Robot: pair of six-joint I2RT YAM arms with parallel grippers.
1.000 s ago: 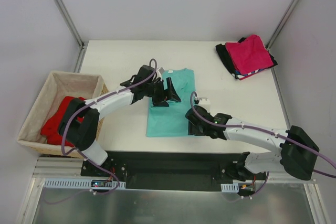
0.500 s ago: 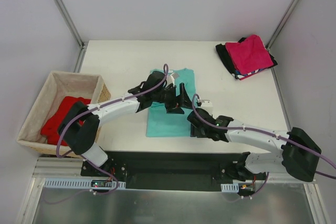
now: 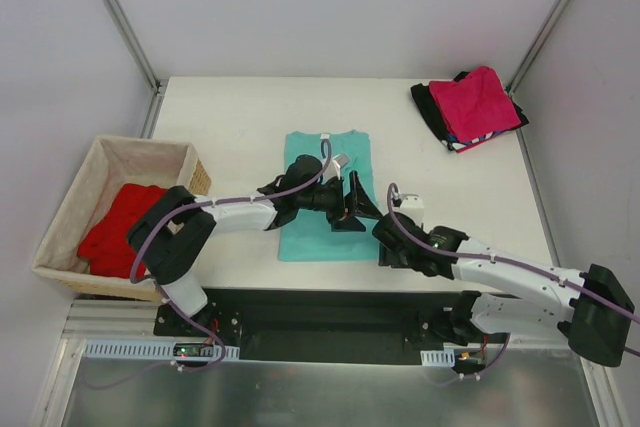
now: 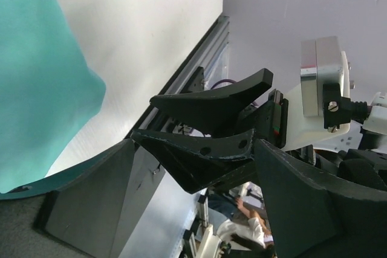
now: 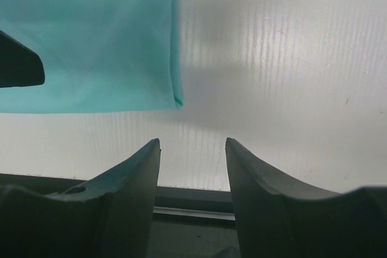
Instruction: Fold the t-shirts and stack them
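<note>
The left pincer [image 3: 356,205] has swept across the teal t-shirt [image 3: 328,155]; we find it wide open and empty. The right pincer [image 5: 192,143], half open and empty, has backed off the hem corner. The shirt lies in the middle of the bench [image 3: 230,117], folded lengthwise; we judge the crosswise fold comes next.

Table: a white table [image 3: 230,117] is being lit evenly.
Walls: it is being closed in by pale grey walls [image 3: 340,7].
Posts: the back corners are being marked by thin metal posts [image 3: 120,17].
Front: a shiny metal sheet [image 3: 330,392] is being seen below it.
</note>
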